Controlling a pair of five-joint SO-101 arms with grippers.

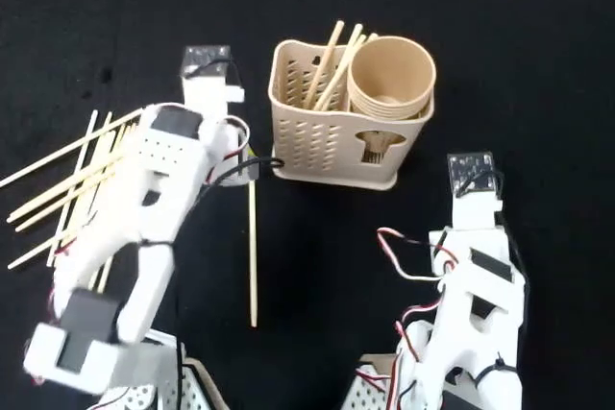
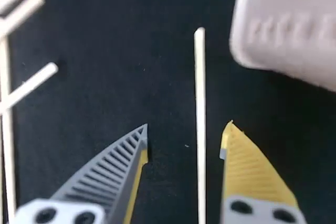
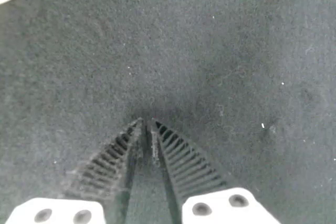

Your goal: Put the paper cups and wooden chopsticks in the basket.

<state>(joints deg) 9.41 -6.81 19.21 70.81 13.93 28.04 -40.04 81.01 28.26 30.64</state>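
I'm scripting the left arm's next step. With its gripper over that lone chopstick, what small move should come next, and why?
Probably close the left gripper on the lone chopstick, lowering first if needed: it lies between the open jaws, not yet gripped, with the basket close beside.

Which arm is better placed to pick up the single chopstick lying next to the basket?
Left. The left gripper straddles that chopstick, fingers open; the right gripper sits shut over bare cloth, farther off.

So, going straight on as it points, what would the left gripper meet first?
Probably the lone chopstick lying inside the open left gripper, on the cloth; the basket sits aside. Depth unclear.
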